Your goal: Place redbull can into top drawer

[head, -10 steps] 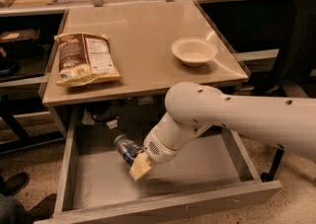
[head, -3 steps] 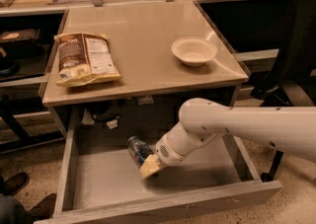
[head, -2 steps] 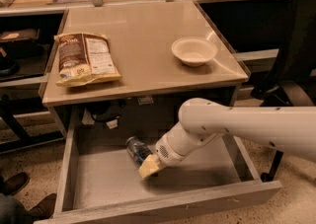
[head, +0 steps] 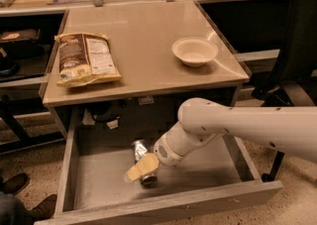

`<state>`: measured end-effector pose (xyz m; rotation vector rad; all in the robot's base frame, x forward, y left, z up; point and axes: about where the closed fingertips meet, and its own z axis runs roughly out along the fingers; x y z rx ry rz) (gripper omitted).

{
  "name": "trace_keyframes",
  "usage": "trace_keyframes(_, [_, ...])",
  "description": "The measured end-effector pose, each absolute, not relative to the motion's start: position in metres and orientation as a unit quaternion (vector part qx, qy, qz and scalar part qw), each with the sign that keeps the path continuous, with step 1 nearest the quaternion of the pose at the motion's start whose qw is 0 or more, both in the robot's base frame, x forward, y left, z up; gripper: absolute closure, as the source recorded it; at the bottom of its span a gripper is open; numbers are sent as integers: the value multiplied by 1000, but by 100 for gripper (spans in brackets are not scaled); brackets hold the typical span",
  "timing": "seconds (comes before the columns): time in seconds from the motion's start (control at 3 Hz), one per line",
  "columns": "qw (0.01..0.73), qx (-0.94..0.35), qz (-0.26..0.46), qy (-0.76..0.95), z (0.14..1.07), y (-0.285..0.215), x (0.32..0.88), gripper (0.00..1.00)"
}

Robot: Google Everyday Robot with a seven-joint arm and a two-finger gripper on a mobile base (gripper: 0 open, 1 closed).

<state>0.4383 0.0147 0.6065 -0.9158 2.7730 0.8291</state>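
Tan-yellow fingers (head: pixel 136 170) of the gripper (head: pixel 141 168) are open over the redbull can (head: pixel 139 149), one pad lying across its middle. The can lies on its side. Its shiny end points toward the back of the top drawer (head: pixel 99 182) and its other end is also down at the drawer's grey bottom, a little left of the drawer's centre and nearer its front board than its back. The drawer stands pulled fully out. The white arm (head: pixel 247 127) reaches in over the drawer's right side wall, its round wrist just behind the gripper. Above the drawer's back is the beige-topped table (head: pixel 143 30). A brown and yellow snack bag (head: pixel 85 59) lies flat over the drawer's left part, and a white bowl (head: pixel 194 51) sits upright over its right part, well apart from the bag.
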Motion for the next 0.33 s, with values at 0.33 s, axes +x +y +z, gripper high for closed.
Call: trace_keyframes(0.33, [53,-301,273,912,607,15,438,0])
